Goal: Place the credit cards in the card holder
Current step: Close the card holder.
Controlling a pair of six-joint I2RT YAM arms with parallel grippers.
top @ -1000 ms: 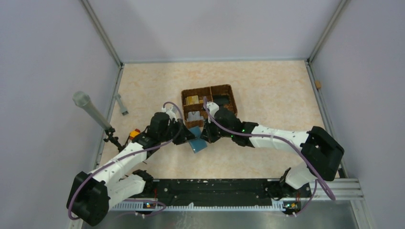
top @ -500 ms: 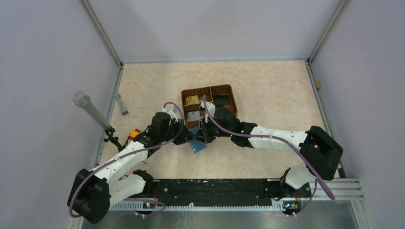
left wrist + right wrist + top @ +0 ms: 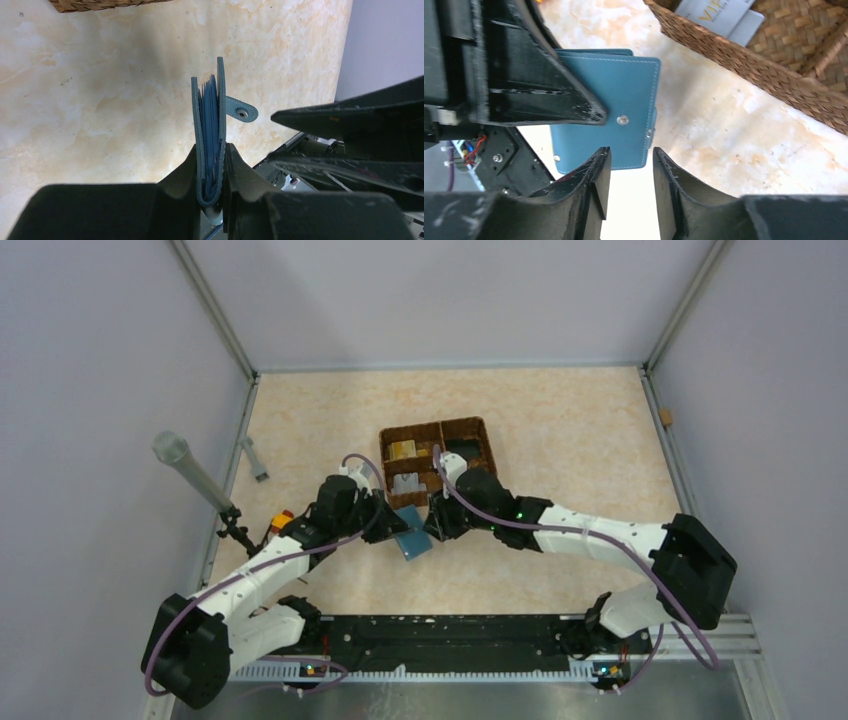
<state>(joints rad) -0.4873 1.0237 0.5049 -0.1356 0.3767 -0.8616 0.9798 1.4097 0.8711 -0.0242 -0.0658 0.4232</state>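
Since a second ago the right gripper has let its jaws part, and that arm's shoulder has swung outward. From the left: the left gripper is clamped on the folded spine of the card holder, held on edge just in front of the basket. It's teal, stitched, with a snap tab sticking out. It looks light and floppy, so I'd pinch the spine. The right jaws stand apart, empty. The credit cards lie in the basket, thin and probably slick.
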